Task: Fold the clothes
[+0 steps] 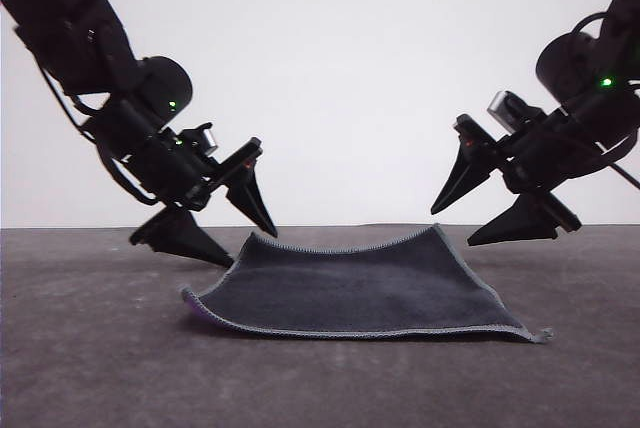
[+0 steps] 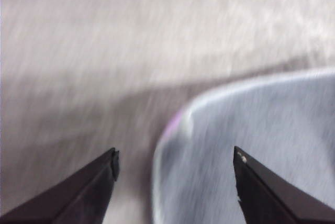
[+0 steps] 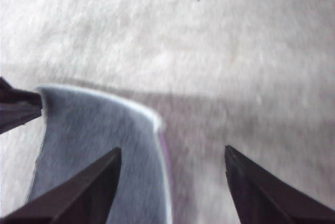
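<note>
A: What does the front view give you?

B: The cloth lies charcoal face up on the dull brown-grey table, near the middle. Its two far corners curl upward, and a pale grey stitched edging runs round the rim. At the cloth's 8 o'clock corner a sliver of purple underside peeks out.

A: And the arms?

B: The left gripper hangs at the cloth's 10 o'clock corner, its pointed black fingers spread wide with that corner between them. The lower fingertip sits just beside the raised corner; I cannot tell whether it touches. The right gripper hovers at about 2 o'clock, jaws likewise apart but empty, a little above the far right corner.

A: Do the wrist cameras add anything?

B: The left wrist view is smeared by blur, but it shows the rounded cloth corner lying between the two dark fingers, with a faint purple tinge under the lifted edge. The gap of the left gripper is plainly wide. The right wrist view shows the cloth from above, its pale edging curving to a corner ahead of the right gripper, purple again under the rim. A dark tip at that picture's edge is probably the other arm's finger.

A: Texture?

B: Soft and napped, like microfibre. The table looks matte and faintly mottled.
</note>
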Available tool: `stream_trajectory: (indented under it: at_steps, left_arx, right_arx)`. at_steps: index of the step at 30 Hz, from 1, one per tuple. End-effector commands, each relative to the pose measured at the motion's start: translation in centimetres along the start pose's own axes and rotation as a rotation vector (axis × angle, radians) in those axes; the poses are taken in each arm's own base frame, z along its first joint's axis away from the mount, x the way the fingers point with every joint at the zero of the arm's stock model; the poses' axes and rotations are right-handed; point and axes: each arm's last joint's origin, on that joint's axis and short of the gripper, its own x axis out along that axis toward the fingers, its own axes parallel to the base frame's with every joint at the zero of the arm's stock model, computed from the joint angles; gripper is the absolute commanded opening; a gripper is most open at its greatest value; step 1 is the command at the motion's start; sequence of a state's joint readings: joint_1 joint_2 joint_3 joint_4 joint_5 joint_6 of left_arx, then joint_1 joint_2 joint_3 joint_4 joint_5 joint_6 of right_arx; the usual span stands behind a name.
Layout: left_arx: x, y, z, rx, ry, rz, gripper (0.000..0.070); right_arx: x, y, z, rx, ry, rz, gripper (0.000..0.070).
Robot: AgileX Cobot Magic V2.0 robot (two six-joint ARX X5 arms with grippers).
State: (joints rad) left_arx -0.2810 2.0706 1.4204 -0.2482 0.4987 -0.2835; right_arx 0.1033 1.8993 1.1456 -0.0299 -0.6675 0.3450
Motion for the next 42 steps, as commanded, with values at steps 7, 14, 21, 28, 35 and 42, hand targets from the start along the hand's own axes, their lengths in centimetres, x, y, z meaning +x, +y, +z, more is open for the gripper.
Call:
stream_trajectory:
  at_steps: [7, 14, 21, 28, 35, 42]
  left_arx:
    - [3.0, 0.0, 0.1, -0.021, 0.061, -0.036, 0.0435]
    - [3.2, -0.4, -0.1, -0.015, 0.070, -0.040, 0.0433]
    - [3.1, -0.3, 0.0, -0.015, 0.067, -0.039, 0.0170]
    - [3.0, -0.1, 0.1, -0.015, 0.056, -0.038, 0.0008]
    - [2.4, 0.2, 1.0, -0.006, 0.029, -0.036, 0.0008]
    - [1.2, -0.1, 2.7, 0.008, 0.024, -0.032, 0.0008]
  right_arx:
    - [2.4, -0.2, 0.2, 0.007, 0.039, 0.034, 0.0397]
    - [3.7, 0.5, -0.4, -0.018, 0.058, 0.049, 0.0386]
    - [4.1, 0.9, -0.6, -0.025, 0.057, 0.019, 0.0173]
    - [4.1, 0.7, -0.6, -0.026, 0.039, -0.025, 0.0026]
    - [4.0, 0.8, -0.5, -0.030, 0.036, -0.021, 0.0004]
    - [3.4, 1.5, 0.0, -0.057, 0.012, -0.010, 0.0004]
